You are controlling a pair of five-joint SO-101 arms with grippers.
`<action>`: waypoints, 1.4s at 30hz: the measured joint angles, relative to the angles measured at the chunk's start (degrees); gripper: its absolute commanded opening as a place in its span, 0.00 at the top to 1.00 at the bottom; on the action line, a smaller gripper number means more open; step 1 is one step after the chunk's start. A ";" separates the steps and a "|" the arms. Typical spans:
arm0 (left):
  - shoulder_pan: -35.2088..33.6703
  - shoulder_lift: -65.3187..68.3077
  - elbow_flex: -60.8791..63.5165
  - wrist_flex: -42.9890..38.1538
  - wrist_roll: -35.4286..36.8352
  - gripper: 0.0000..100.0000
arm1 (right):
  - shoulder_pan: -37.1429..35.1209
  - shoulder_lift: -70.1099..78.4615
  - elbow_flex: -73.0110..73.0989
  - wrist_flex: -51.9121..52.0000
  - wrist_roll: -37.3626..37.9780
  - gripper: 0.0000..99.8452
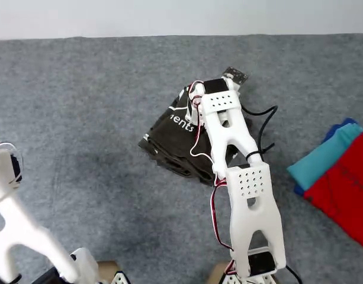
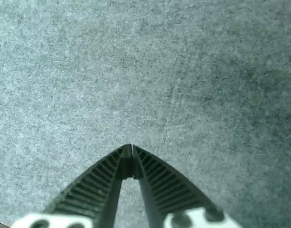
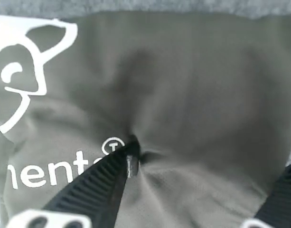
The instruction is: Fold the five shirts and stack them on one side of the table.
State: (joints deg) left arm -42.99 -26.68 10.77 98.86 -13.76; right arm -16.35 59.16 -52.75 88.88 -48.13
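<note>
Grey felt-like covering spans the whole table and gives the cloth some friction to lie on. The right arm extends from the near edge out over the middle of the table, with its wrist directly above the dark shirt. The left arm stands at the near left corner, well apart from every garment, probably parked so the working area is unobstructed. The dark shirt, white print facing up, lies bunched and partly folded near the table centre; its layered edge faces the near side, and the fold does not look finished. At the right edge lies the stack: a red shirt on top, a teal shirt under it, and a blue shirt showing beneath both. This appears to be the chosen stacking side. That leaves the dark shirt as the item in hand. The right gripper has its jaws spread wide; one fingertip presses into the fabric, and creases radiate from the contact. It is likely set either to pin the cloth or to pinch up a layer. The left gripper has its jaws closed tip to tip on nothing, over bare covering.
</note>
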 measured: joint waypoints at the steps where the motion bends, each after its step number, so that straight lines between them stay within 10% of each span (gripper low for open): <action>1: 0.00 0.00 0.00 0.00 0.00 0.99 | 0.00 0.00 0.00 0.00 0.00 0.69; 16: 0.00 0.00 0.00 0.00 0.00 0.99 | 0.44 0.00 0.00 1.41 4.57 0.99; 42: 0.00 0.00 -2.81 0.00 0.00 0.99 | 18.99 -17.85 -5.36 11.60 28.75 0.99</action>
State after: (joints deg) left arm -42.99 -26.68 7.96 98.86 -13.76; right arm 2.64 41.32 -58.11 100.48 -19.38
